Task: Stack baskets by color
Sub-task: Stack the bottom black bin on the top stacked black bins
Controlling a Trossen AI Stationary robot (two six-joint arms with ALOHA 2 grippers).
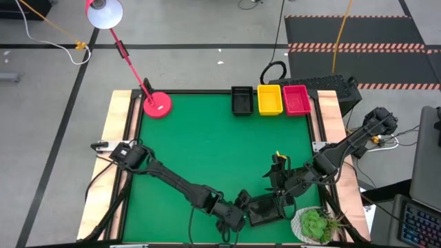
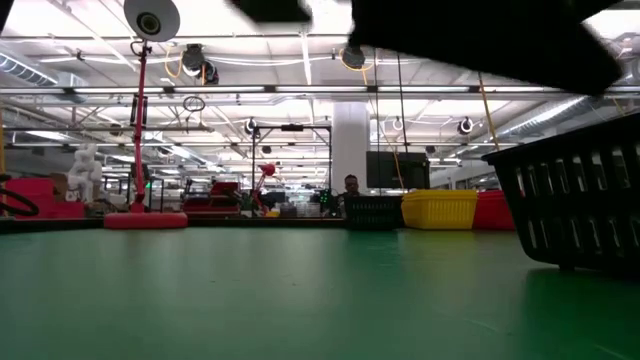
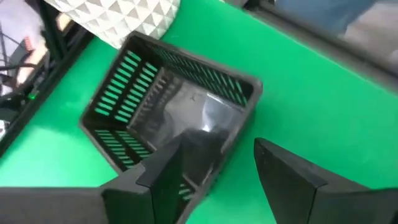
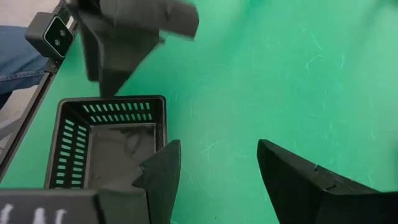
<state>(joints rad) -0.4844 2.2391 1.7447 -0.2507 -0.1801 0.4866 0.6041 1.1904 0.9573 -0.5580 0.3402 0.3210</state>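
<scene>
A lone black basket stands on its base on the green mat near the table's front edge; it also shows in the low view and both wrist views. My left gripper is open at the basket's left end. One finger stands in front of the basket's near wall, the other beside it over the mat. My right gripper hangs open just beyond the basket, with nothing between its fingers. Three more baskets sit in a row at the far edge: black, yellow and red. My left gripper comes slanting down from the table's left at the black basket's end wall, one finger on either side of that wall's line. The finger itself covers the spot, so I cannot tell whether it touches the wall. The basket rests flat on the mat.
A potted plant in a white faceted pot stands right next to the near black basket at the front right corner. The red lamp base sits at the far left. The mat's middle is bare.
</scene>
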